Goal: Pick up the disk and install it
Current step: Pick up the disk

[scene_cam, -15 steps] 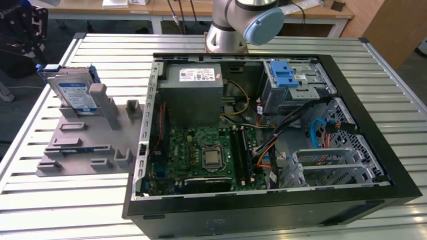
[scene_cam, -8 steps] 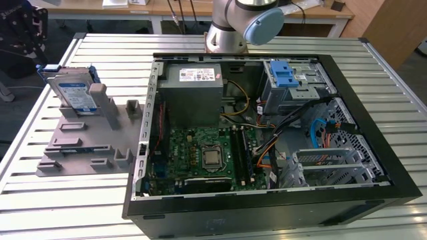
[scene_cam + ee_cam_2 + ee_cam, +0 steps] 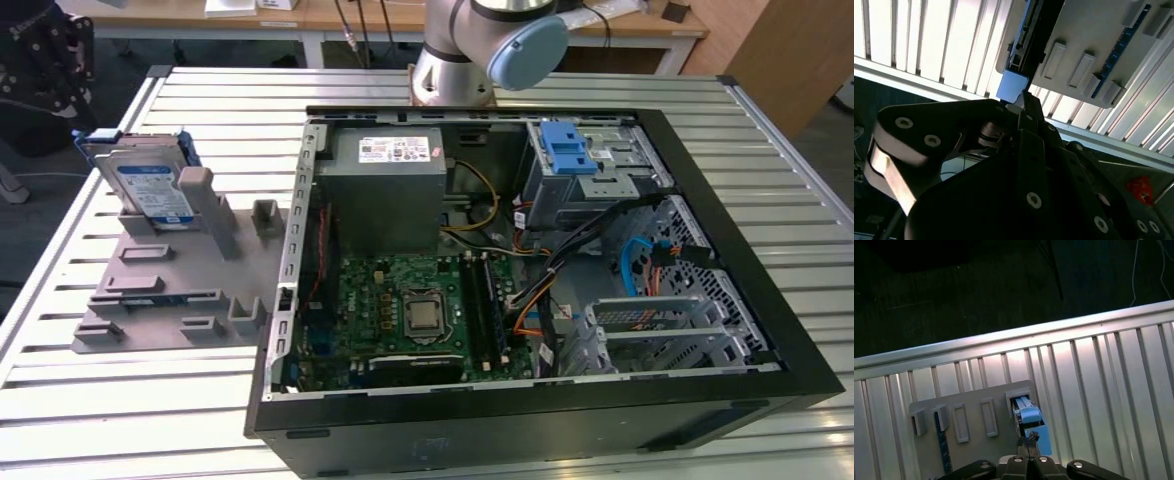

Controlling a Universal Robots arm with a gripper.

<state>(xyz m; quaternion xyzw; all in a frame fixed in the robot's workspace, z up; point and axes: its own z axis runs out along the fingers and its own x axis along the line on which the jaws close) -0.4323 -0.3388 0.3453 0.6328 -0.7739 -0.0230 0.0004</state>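
Observation:
The disk [image 3: 147,185] stands upright in a slot of the grey holder [image 3: 160,290] on the table, at the exterior view's left, with its white-and-blue label facing out and blue rails round its edges. In both wrist views I look down on it edge-on: the disk [image 3: 1029,420] rises from the holder [image 3: 974,415], and the disk's blue rail end [image 3: 1013,85] shows just past my gripper's tips. My gripper [image 3: 1029,442] hangs above the disk, apart from it, shut with nothing in it. The gripper [image 3: 1023,102] lines up roughly with the disk's edge.
An open computer case [image 3: 534,250] lies on the slatted table [image 3: 774,130], with a grey power-supply box [image 3: 387,190], a motherboard [image 3: 414,310] and a metal drive cage with a blue latch [image 3: 581,155]. The arm's base [image 3: 461,60] stands behind the case.

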